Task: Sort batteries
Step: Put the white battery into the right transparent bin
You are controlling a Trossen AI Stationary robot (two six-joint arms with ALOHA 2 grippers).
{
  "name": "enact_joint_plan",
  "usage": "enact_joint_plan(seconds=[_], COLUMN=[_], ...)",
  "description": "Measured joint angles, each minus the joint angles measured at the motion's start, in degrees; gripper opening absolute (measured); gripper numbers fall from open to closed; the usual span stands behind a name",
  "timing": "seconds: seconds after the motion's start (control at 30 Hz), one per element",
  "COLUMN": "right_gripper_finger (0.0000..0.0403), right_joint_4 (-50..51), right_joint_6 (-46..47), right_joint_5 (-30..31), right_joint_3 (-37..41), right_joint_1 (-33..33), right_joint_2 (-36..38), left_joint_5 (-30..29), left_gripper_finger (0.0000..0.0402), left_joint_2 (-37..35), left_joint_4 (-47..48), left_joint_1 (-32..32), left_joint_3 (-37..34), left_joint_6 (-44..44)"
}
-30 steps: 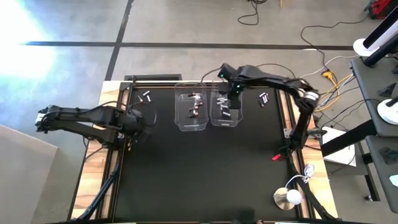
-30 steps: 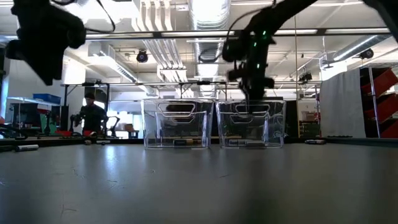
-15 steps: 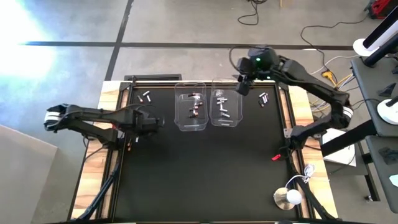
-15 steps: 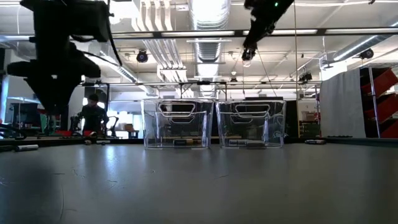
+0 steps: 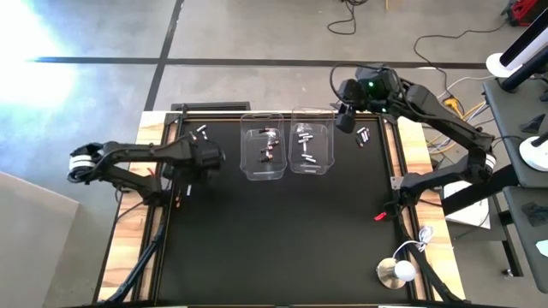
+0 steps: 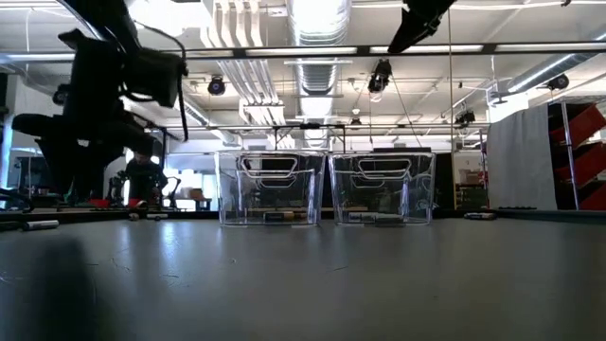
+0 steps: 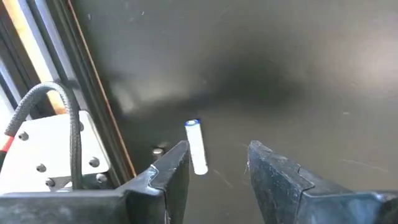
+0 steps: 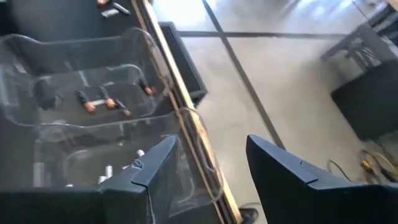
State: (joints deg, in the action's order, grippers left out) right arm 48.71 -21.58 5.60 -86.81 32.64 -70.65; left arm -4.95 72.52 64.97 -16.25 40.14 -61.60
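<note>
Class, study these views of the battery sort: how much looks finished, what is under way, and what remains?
Done: dark copper-tipped batteries lie in one clear bin, silvery ones in the other bin. Under way: the open left gripper hangs over a white battery; the open, empty right gripper is raised beside the bins. Left: loose batteries on the mat.

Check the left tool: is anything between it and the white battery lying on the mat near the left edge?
Nothing visible is. In the left wrist view the left tool hangs open over bare mat, with the white battery lying just ahead of its fingers, beside the mat's edge rail.
</note>
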Motion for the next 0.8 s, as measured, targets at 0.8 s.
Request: enact_joint_plan(seconds=[0.8], right_gripper_finger=[0.0139], right_joint_4=[-5.9], right_joint_6=[-3.6], right_joint_5=[2.1], right_joint_3=[8.4], right_joint_1=[2.5], right_joint_2=[-1.1], left_joint_5=[13.1], left_gripper_finger=[0.0099], left_joint_2=[11.5], left_joint_4=[-7.4], left_joint_1=[-12.8], left_joint_3=[-6.7], left_joint_6=[17.2])
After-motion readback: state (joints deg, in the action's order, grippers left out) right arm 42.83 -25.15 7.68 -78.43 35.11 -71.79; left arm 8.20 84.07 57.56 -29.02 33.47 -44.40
